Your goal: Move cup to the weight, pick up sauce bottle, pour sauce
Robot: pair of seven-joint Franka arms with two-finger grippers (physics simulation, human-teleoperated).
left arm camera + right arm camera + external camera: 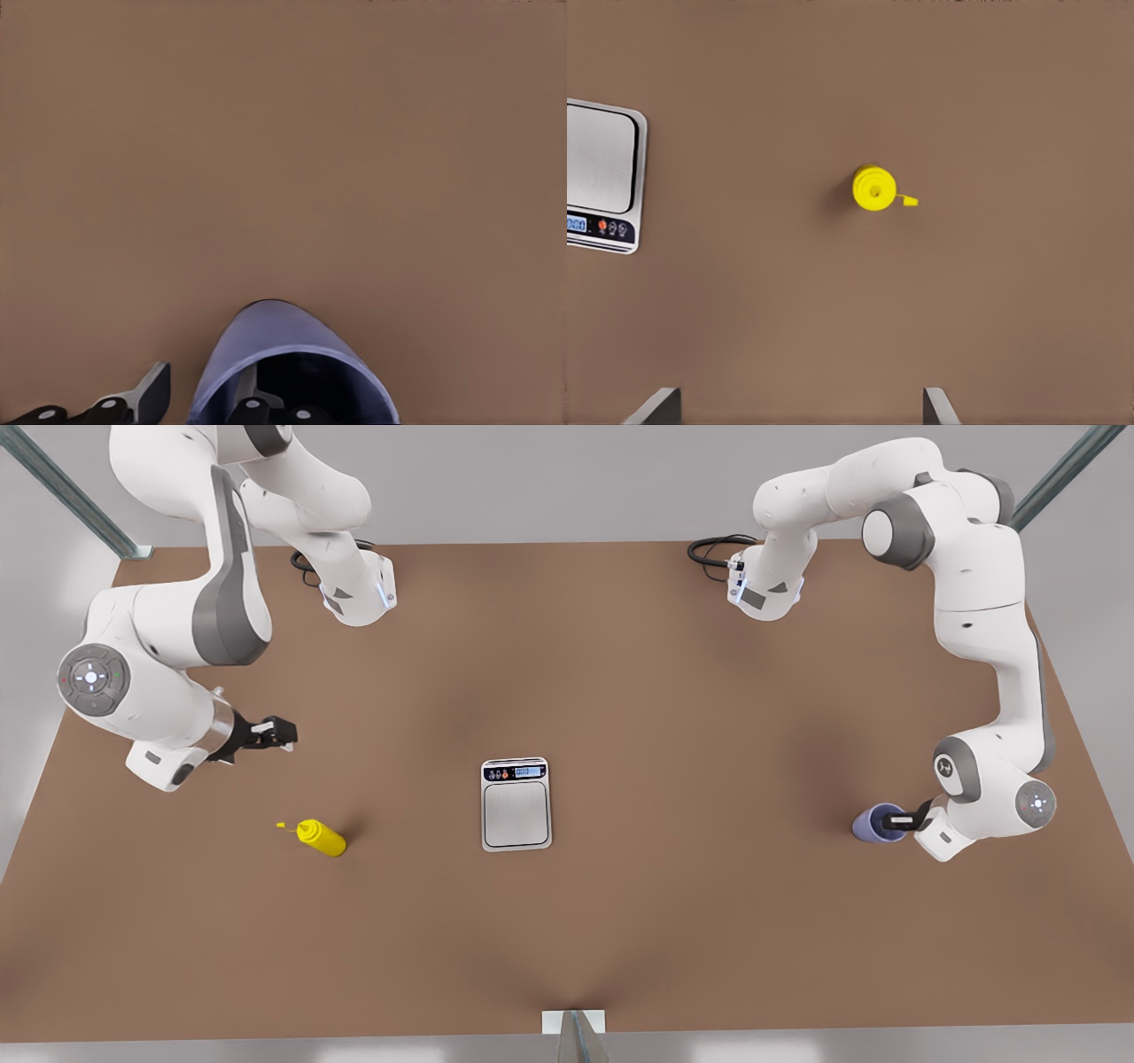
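Observation:
The lavender cup stands on the table at the front view's right. My left gripper reaches over its rim from the right. In the left wrist view one finger is outside the cup and the other is inside, straddling its wall with a gap showing, so the gripper is open. The yellow sauce bottle stands at the front view's left, with its nozzle pointing left. My right gripper hangs open above and behind the bottle. The scale sits mid-table, its plate bare and its display lit.
The brown table spreads wide around the scale, with bare room between it and both the cup and the bottle. Both arm bases and black cables are at the far edge. A metal post stands at the near edge.

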